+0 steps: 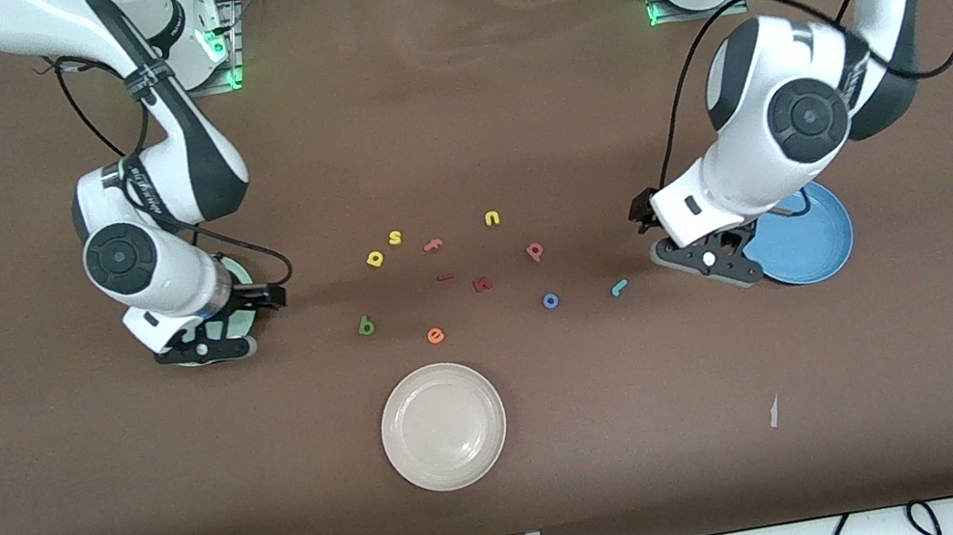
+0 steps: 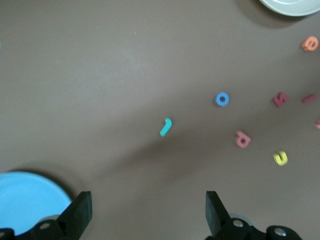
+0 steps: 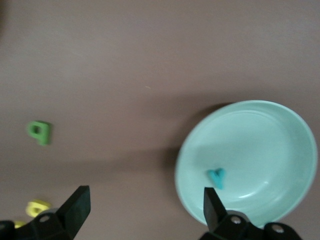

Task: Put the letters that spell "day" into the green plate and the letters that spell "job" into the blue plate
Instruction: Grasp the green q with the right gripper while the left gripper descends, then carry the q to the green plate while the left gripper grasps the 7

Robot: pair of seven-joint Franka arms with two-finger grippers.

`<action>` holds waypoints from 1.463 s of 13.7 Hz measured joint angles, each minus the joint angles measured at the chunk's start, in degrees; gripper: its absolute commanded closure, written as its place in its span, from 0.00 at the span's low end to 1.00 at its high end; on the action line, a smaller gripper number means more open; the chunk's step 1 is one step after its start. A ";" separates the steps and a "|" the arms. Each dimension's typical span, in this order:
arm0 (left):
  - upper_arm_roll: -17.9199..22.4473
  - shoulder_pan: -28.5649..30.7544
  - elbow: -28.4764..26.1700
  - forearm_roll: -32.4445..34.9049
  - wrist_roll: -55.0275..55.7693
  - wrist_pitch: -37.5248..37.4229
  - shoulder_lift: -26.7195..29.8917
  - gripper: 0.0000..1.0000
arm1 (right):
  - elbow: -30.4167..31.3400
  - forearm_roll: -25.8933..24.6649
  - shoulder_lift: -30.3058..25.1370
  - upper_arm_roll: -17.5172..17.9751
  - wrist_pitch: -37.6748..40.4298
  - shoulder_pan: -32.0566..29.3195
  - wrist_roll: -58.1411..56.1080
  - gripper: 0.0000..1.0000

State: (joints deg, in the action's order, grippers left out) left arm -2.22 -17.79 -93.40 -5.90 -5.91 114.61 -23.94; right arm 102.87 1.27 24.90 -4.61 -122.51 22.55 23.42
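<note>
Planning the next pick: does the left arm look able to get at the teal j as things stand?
Probably yes. The left gripper hangs open by the blue plate, and the teal j lies beside it on bare table, apart from the blue o.

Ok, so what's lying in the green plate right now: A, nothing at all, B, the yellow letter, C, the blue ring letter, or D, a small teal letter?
D: the right wrist view shows one small teal letter lying in the green plate, while the blue ring letter and the yellow letter lie out on the table.
</note>
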 measured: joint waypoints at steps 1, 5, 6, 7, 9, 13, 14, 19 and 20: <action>0.01 -0.24 -0.01 0.00 0.00 2.21 -1.25 0.00 | -2.89 0.24 2.49 0.93 -0.19 0.21 2.90 0.00; 0.00 -1.52 -0.03 0.00 0.00 10.34 -5.64 0.00 | -12.95 0.39 12.92 3.85 -4.04 0.82 17.42 0.01; 0.03 -1.97 -0.04 0.00 0.00 12.26 -6.78 0.00 | -13.91 0.38 14.62 4.17 -6.28 1.13 20.53 0.03; 0.05 -2.32 -0.05 0.00 0.00 14.08 -7.96 0.00 | -14.42 0.35 15.96 4.45 -7.59 1.75 23.21 0.09; 0.07 -2.79 -0.10 0.00 0.00 17.28 -10.43 0.00 | -14.72 0.32 18.07 4.60 -8.48 4.00 28.20 0.20; 0.12 -4.87 -2.69 0.00 -0.04 21.49 -14.19 0.00 | -14.81 -1.02 19.72 4.47 -9.29 5.22 30.58 0.47; 0.20 -5.24 -4.14 0.00 -0.05 22.08 -14.37 0.00 | -14.81 -1.36 19.75 4.35 -9.29 5.14 30.59 0.47; 0.69 -5.39 -9.86 0.00 -0.17 22.78 -13.58 0.00 | -14.79 -1.60 20.59 4.31 -9.23 5.11 30.59 0.55; 0.70 -5.40 -10.26 0.11 -0.20 23.11 -13.33 0.01 | -14.75 -1.62 20.72 4.31 -9.23 5.13 30.59 0.60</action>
State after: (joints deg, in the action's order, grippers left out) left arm -1.53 -23.19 -103.67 -5.78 -6.11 137.72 -37.27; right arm 88.13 -0.35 45.62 -0.30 -131.73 27.68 54.00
